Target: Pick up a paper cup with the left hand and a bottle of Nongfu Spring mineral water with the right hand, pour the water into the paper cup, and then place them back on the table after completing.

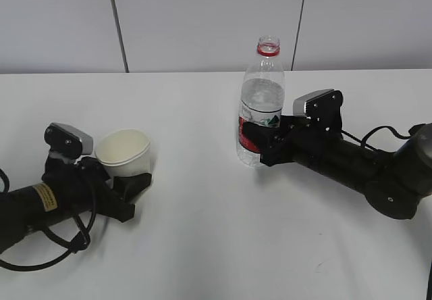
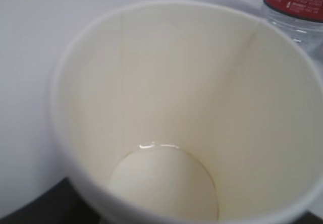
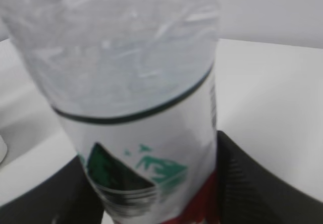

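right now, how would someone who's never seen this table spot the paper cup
Start on the white table and go to its left side, where the black arm with a yellow sticker lies. The paper cup sits at that arm's tip, tilted. It is short, cream and wide-mouthed, unlike the tall clear bottle with a red neck ring on the right.

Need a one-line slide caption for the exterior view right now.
Left hand around the paper cup, right hand around the uncapped bottle, both on the white table.

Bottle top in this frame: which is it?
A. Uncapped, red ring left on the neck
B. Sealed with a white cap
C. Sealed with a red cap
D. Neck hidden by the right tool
A: the exterior view shows the bottle standing with an open mouth and only a red ring around its neck.
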Available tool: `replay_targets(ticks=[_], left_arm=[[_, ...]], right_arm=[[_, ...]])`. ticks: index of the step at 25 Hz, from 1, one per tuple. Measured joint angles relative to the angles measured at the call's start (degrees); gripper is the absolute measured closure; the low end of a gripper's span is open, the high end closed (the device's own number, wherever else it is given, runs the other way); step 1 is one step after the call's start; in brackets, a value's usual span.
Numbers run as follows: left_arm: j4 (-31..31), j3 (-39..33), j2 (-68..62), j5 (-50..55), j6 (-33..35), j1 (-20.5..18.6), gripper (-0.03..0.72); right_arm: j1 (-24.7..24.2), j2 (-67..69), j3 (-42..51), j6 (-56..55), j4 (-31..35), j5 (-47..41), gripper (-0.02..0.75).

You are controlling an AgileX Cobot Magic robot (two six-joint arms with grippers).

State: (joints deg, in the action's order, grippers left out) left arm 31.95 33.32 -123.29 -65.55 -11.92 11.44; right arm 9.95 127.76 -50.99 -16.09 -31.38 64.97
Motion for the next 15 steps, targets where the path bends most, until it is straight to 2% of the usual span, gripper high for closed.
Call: replay_targets(ticks=[6,15], left_arm=[[-0.11,1.63,0.00,0.03,-0.18,2.84,0.289],[0.56,5.55,0.00,0.03,-4.51,5.38,0.289]], right_arm=[[0.00,-1.01,0.00,0.78,-1.00,-1.93,0.330],[0.00,-6.39,0.00,4.08,-1.82,-12.53,0.332]])
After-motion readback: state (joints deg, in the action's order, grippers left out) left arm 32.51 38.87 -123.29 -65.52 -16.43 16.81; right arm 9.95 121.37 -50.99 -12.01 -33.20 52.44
